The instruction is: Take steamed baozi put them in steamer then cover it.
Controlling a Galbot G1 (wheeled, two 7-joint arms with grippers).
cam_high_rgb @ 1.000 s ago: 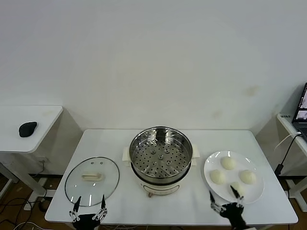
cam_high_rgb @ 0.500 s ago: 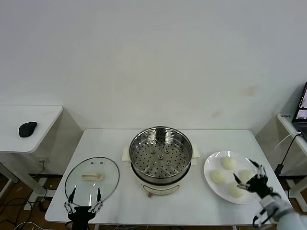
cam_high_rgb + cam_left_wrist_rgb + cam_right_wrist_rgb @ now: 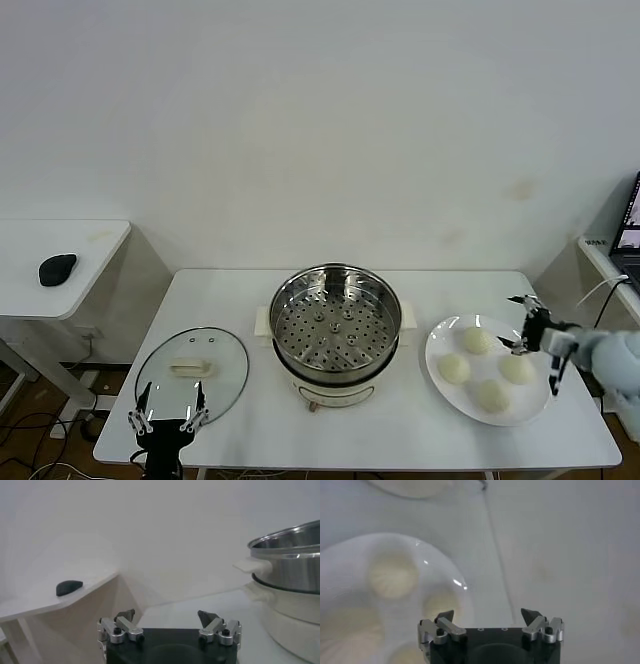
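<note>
The steamer (image 3: 335,322) stands open at the table's middle, its perforated tray bare; its steel wall (image 3: 292,562) also shows in the left wrist view. Several steamed baozi (image 3: 476,340) lie on a white plate (image 3: 436,385) to its right, and they show again (image 3: 394,575) on the plate (image 3: 350,550) in the right wrist view. My right gripper (image 3: 510,322) (image 3: 488,615) hangs open and holds nothing, above the plate's right rim beside the baozi. The cover (image 3: 192,375) lies flat on the table to the left. My left gripper (image 3: 171,400) (image 3: 167,616) is open over the cover's near edge.
A low side table (image 3: 90,250) at the left carries a black mouse (image 3: 57,268) (image 3: 69,587). Another table with a laptop (image 3: 630,230) and a cable (image 3: 598,310) stands just past the right edge. Bare tabletop (image 3: 400,430) lies in front of the steamer.
My right gripper moved from the table's front edge and swung to the far right side of the plate. The left gripper drifted slightly left and up over the cover's near edge.
</note>
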